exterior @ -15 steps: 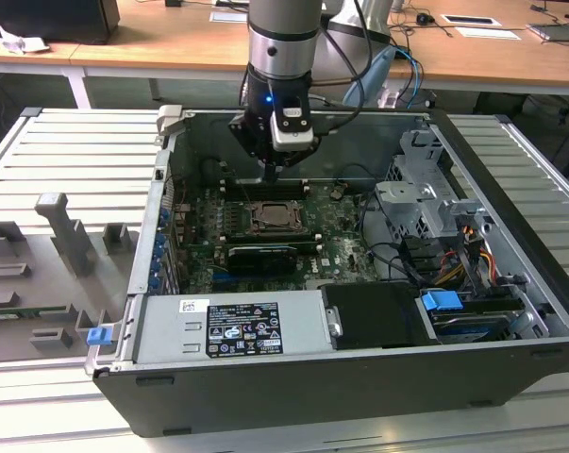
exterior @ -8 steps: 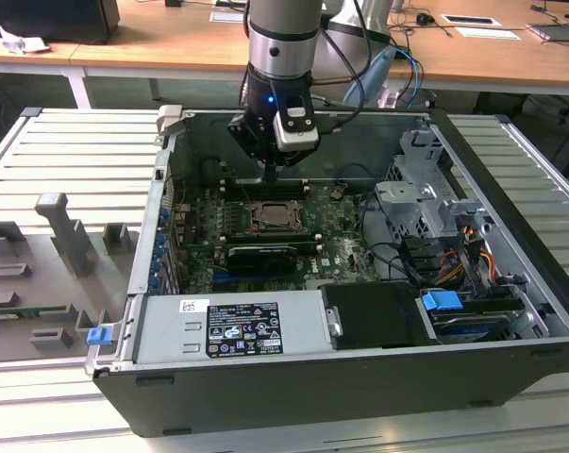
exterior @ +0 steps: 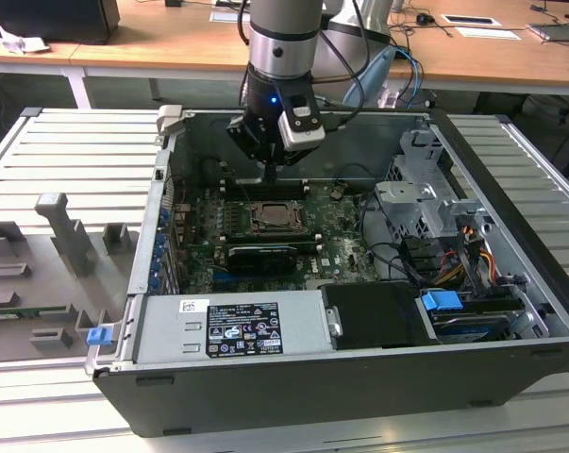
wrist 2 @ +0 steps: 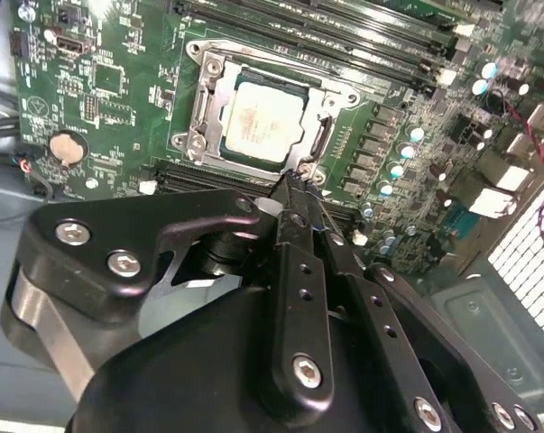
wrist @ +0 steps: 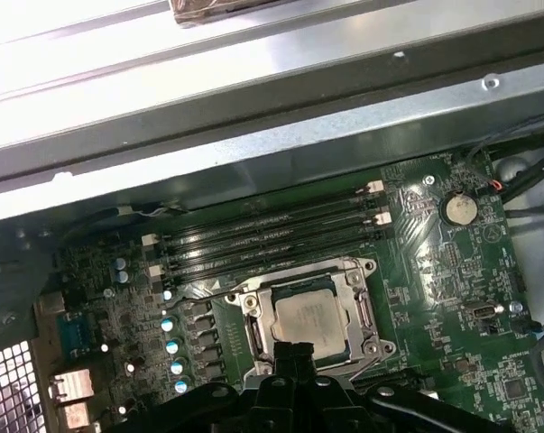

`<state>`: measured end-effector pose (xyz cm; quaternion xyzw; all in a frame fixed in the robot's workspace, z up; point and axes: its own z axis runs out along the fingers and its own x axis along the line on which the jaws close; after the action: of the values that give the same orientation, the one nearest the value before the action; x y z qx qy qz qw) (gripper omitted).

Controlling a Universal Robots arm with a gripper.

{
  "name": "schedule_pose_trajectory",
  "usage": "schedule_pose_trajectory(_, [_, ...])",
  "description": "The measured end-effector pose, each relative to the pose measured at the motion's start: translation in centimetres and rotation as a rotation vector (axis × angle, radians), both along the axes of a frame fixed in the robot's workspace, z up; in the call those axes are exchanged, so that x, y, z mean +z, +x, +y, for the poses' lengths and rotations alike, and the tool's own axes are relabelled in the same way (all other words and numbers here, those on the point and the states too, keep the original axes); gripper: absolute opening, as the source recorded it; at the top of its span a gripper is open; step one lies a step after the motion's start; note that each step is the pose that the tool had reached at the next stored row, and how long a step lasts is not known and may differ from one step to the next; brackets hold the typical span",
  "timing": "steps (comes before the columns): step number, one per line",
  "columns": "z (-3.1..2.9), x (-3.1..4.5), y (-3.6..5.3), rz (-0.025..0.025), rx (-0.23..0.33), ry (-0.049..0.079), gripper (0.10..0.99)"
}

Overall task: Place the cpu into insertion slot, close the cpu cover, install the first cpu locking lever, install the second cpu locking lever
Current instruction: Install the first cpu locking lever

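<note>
Gripper: the black two-fingered gripper [exterior: 268, 177] reached down into the open case, its tip [wrist 2: 294, 180] at one corner of the socket in both wrist views [wrist: 294, 350].
Grip: the fingers were pressed together, with no gap at the tip and nothing between them.
Contact: whether the tip touched the socket frame could not be told.
Cpu: the small flat square cpu with a dull silvery-beige metal top [wrist 2: 267, 124] lay flat in the socket [wrist: 305, 318], near the middle of the board in the exterior view [exterior: 275, 217].
Cover: the thin silvery metal cpu cover with an open centre [wrist 2: 207, 108] was down around the chip [wrist: 253, 323], framing its top (the locking levers were too fine to judge).
Board: the green motherboard [exterior: 336, 247] carried long black memory slots [wrist: 262, 233] just beside the socket and a round silver coin cell [wrist 2: 69, 147] well apart from it.
Case: the dark computer tower [exterior: 359, 387] lay on its side on a slatted grey metal table [exterior: 67, 151].
</note>
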<state>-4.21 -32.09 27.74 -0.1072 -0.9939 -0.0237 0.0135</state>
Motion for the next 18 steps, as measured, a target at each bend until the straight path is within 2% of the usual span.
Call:
schedule_pose_trajectory(15, [0.00, 0.00, 0.00, 0.0000, 0.192, -0.001, 0.106])
schedule_pose_trajectory(18, [0.00, 0.00, 0.00, -0.0001, 0.261, -0.001, 0.106])
